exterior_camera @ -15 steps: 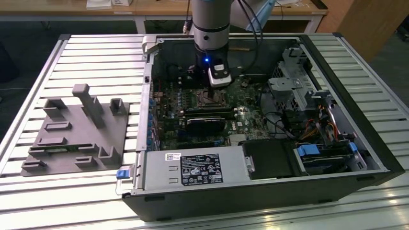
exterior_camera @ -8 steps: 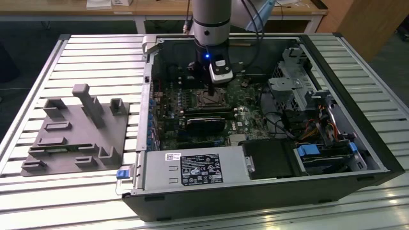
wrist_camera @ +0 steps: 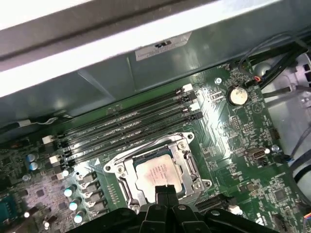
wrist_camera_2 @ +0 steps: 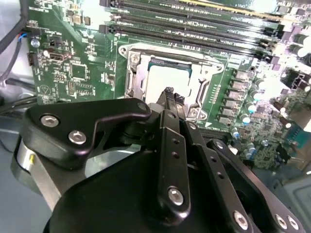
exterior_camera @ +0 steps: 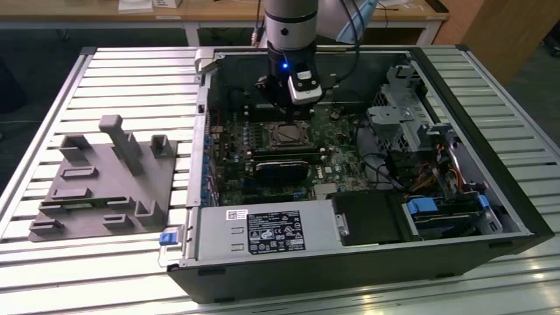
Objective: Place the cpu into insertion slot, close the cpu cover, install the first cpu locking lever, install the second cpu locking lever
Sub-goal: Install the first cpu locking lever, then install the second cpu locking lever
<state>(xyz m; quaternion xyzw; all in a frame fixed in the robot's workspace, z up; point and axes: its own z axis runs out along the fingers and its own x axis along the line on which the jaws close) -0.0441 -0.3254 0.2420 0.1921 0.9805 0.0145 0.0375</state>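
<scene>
A worktop (exterior_camera: 131, 65) of pale metal slats runs across the exterior view, its ribs catching bright glare toward 7 o'clock and 5 o'clock. Along the 12 o'clock edge stands a wooden desk (exterior_camera: 201, 14) with white papers (exterior_camera: 151, 5) lying on it and dark shadow beneath, and at 2 o'clock a brown wooden panel (exterior_camera: 503, 29) rises beside it. The floor (exterior_camera: 544, 85) at 3 o'clock, beyond the slats, is dark, as is the strip at 9 o'clock.

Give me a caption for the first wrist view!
The tool hovers over the grey cpu sitting in its slot on the green board.
</scene>
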